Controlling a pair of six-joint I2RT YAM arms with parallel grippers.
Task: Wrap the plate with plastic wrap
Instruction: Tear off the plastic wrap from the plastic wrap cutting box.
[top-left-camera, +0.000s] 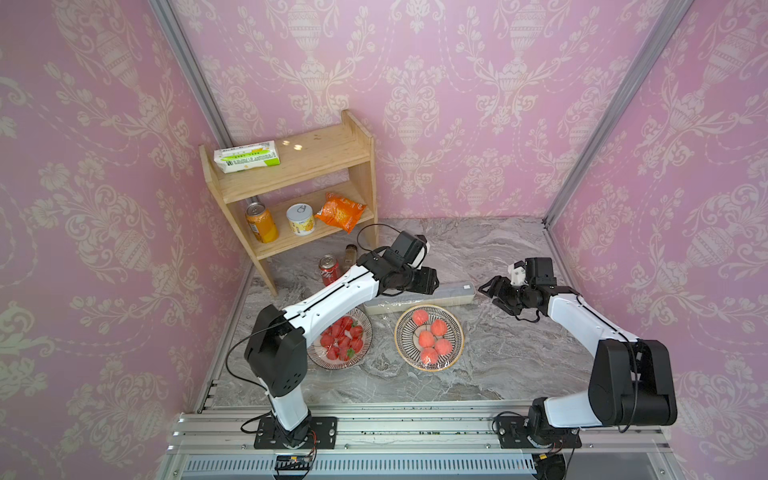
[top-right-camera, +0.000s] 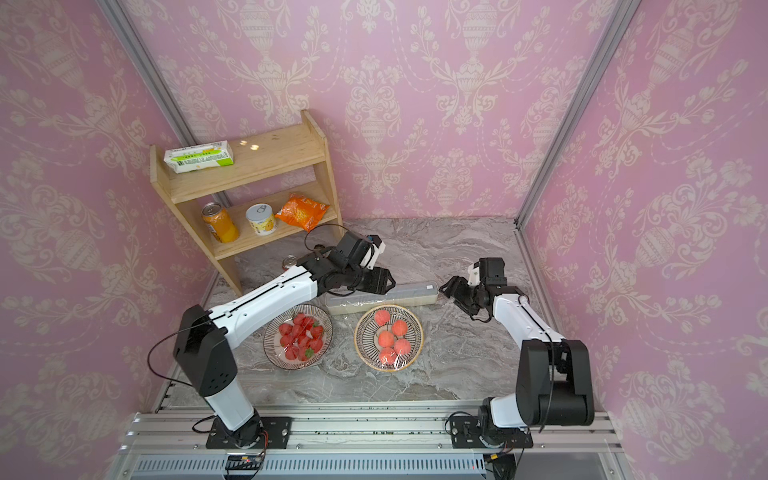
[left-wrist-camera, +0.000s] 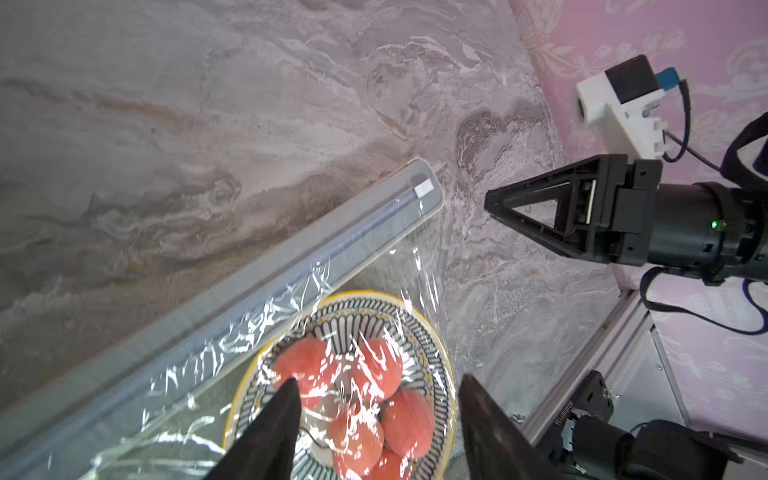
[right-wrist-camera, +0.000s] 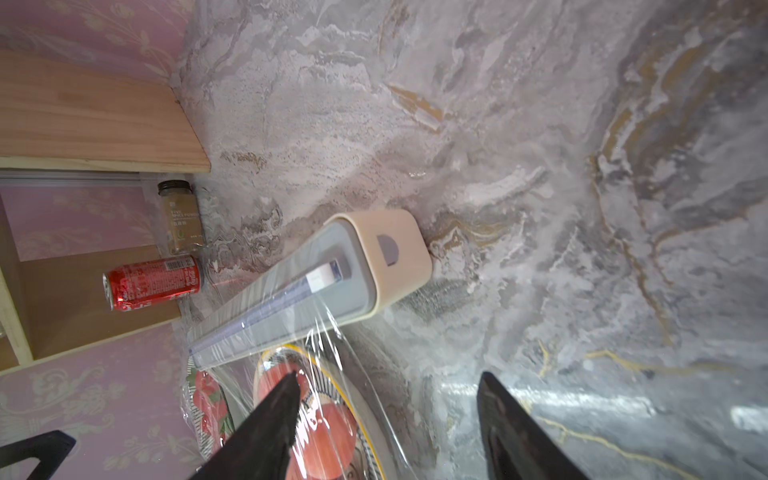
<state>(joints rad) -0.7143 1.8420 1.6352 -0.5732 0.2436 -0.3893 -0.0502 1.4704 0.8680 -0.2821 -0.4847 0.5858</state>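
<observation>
Left claw (left-wrist-camera: 378, 419) and right claw (right-wrist-camera: 386, 419) both apart; wrap (left-wrist-camera: 249, 336) over the plate (top-left-camera: 457, 332), in the middle of the bench (top-left-camera: 498, 365).

My left claw hangs over the box (top-left-camera: 453, 291), by the plate's back rim, with nothing held in it. My right claw is off the box's right end, toward the bench's right edge, also empty. The wrap runs crinkled from the box's top down over the plate and covers the peaches (top-left-camera: 430, 337); whether it is cut free of the box I cannot tell. The box lies parallel to the back edge, and the plate sits just in front of it, toward the front edge. A second plate (top-left-camera: 334, 365) with strawberries (top-left-camera: 343, 336) stands beside it, toward the left edge.
</observation>
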